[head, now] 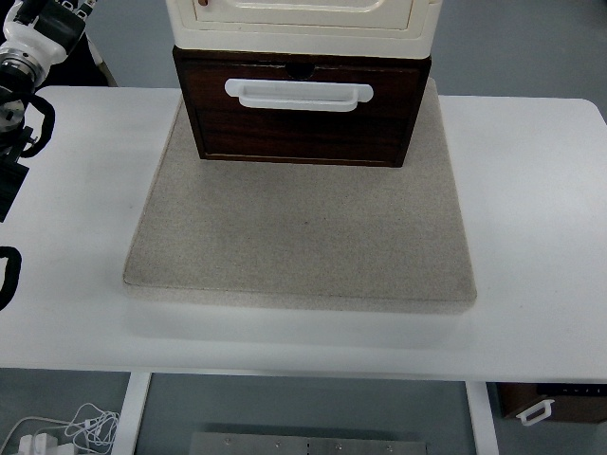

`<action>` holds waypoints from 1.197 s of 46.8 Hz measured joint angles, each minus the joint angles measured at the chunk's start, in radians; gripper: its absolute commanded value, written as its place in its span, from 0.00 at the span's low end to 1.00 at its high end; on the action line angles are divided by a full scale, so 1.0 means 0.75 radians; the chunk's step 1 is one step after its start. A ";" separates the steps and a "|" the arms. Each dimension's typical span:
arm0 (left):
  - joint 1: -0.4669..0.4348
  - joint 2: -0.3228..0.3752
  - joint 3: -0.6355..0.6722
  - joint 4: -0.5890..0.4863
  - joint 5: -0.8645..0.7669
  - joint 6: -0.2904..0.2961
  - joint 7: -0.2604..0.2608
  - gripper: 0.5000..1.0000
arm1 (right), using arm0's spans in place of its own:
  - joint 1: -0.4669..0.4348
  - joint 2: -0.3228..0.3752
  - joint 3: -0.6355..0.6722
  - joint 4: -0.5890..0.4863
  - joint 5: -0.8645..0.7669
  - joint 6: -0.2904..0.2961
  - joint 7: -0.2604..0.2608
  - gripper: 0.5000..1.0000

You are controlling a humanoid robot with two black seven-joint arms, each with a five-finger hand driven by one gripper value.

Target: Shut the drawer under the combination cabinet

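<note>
**The drawer is shut, the arm stays at the left edge**

The combination cabinet [302, 24] stands at the far side of the white table [541, 218], on a grey mat [303, 237]. The upper part is cream; only its lowest piece shows, because the picture's top cuts the rest. Under it sits the dark brown drawer [302, 118], with a white handle [299, 95] across its front, facing the robot. The drawer front seems to stand flush beneath the cream part above it, so I judge that it is pushed fully in, but from this high view I cannot be sure.

The mat probably is there to keep the cabinet from sliding when the drawer is pushed. In front of the drawer the mat is bare up to its near edge, so there is open room for a hand to come straight in and press on the front or the handle.

The left arm [24, 66] is at the picture's left edge, well apart from the drawer. Its hand is not shown clearly, so I cannot tell whether it is released or clenched; it holds nothing that I can see. The right arm is not in view.

Below the table, at the lower right, another brown box [555, 403] with a white handle shows; it is not part of the work.
</note>
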 measured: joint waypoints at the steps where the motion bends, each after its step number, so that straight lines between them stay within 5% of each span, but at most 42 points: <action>1: 0.000 0.000 0.000 0.000 0.000 0.000 0.000 1.00 | 0.000 0.000 0.000 0.000 0.000 0.000 0.000 0.90; 56: -0.005 0.000 -0.001 -0.002 -0.002 0.000 0.000 1.00 | 0.000 0.000 0.000 0.000 0.000 0.000 0.000 0.90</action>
